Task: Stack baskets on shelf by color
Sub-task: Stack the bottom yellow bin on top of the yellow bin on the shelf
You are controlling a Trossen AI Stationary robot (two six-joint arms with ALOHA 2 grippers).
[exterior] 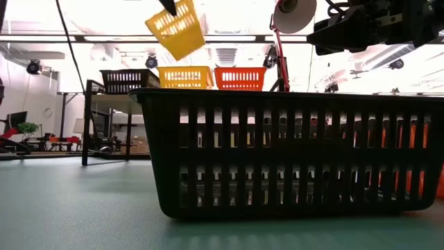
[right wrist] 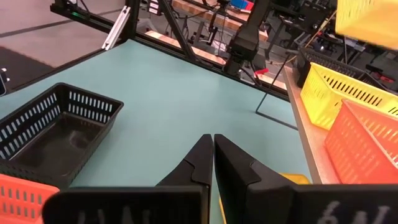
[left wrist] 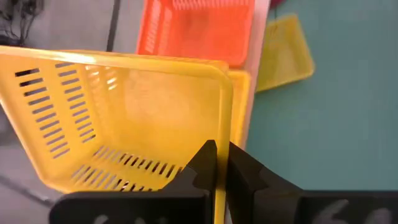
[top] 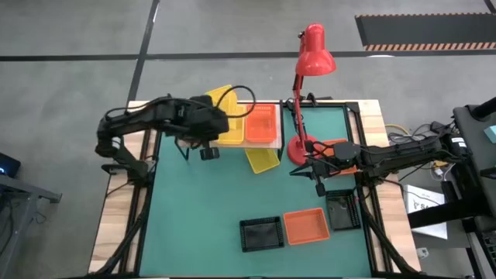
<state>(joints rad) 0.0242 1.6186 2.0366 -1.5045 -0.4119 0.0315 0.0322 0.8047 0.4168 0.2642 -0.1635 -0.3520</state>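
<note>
Baskets crowd the near edge of the desk (top: 201, 232): a black basket (top: 260, 233), an orange basket (top: 307, 226) beside it, and a second black basket (top: 342, 211) turned lengthwise at the right rim. In the low view the nearest black one fills most of the frame and blocks most of the desk behind it, with a sliver of orange showing at its right end. The high view shows what that view hides: open green surface across the whole left and middle of the desk.

Farther in, the right tool (top: 319, 184) hangs with its fingers pressed together and nothing between them, just beside the red lamp (top: 308, 93), whose round base sits close to its arm. A loose yellow basket (top: 262, 159) lies tilted on the green just in front of the shelf (top: 277, 144).

On the shelf sit a yellow basket (exterior: 185, 77) and an orange basket (exterior: 240, 78) side by side; the low and right wrist views show a third, black one (exterior: 128, 80) at the shelf's left end. The left tool (left wrist: 216, 163) is clamped on the rim of another yellow basket (left wrist: 118, 118), held tilted in the air above the shelf's left part. Beyond the far edge lies bare grey floor.
</note>
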